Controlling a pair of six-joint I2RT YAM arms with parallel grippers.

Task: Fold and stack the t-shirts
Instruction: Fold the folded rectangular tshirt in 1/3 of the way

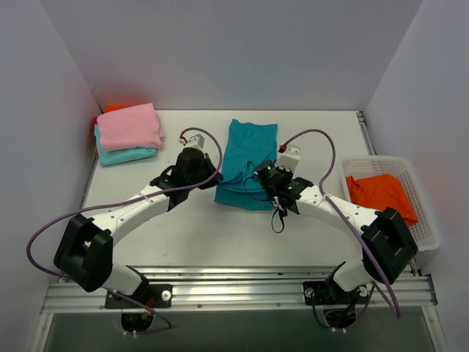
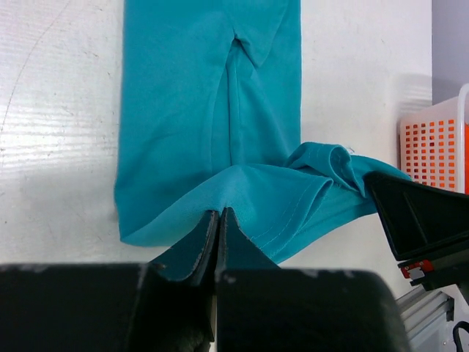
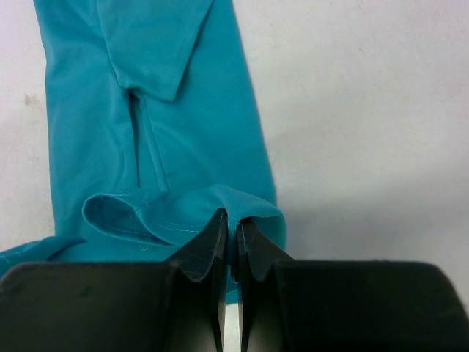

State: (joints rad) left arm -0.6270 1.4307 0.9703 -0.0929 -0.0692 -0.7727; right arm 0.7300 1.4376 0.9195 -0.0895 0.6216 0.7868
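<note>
Teal t-shirt (image 1: 249, 147), part-folded, mid-table

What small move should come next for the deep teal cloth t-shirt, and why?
Probably carry the near edge of the deep teal cloth t-shirt over to its far end: the left gripper and right gripper are both shut on that edge.

Top camera is looking down on the tabletop (image 1: 220, 238) from above its near edge; wrist cameras are looking closely past the left end effector (image 2: 218, 220) and right end effector (image 3: 231, 226), sharing the teal t-shirt (image 2: 183, 110).
</note>
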